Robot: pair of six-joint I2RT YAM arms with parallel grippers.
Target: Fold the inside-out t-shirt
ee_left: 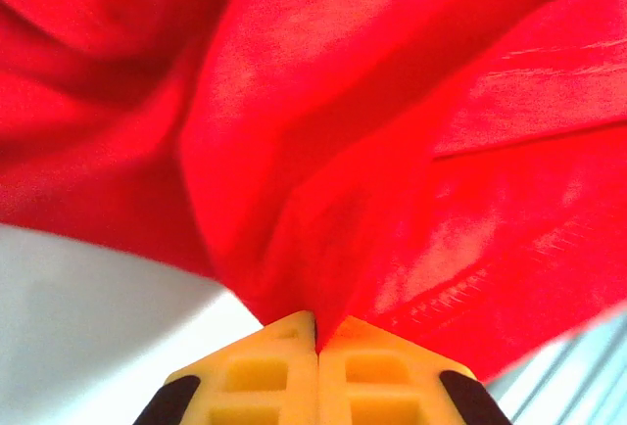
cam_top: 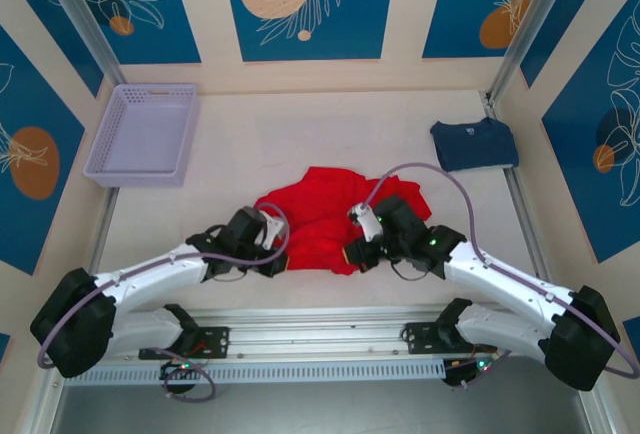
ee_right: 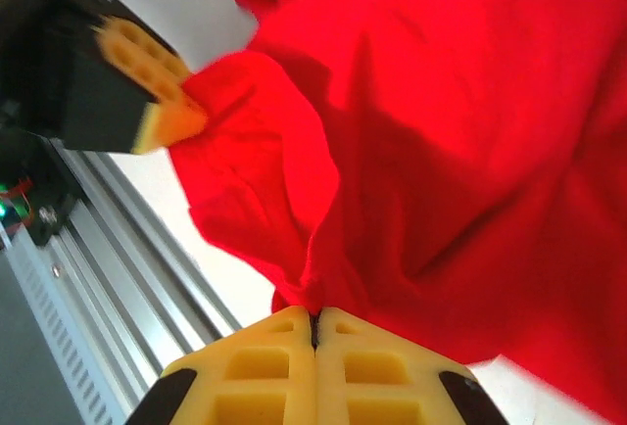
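tabletop [cam_top: 300,124] with crumpled red t-shirt [cam_top: 322,222]

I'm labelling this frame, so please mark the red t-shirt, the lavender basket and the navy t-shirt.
red t-shirt [cam_top: 320,216]: top external view, middle of the crumpled cloth.
lavender basket [cam_top: 135,176]: top external view, its near wall.
navy t-shirt [cam_top: 474,144]: top external view, middle of the folded cloth.

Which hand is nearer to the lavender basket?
Left. The left hand grips the red t-shirt on the side toward the lavender basket; the right hand grips it farther right.
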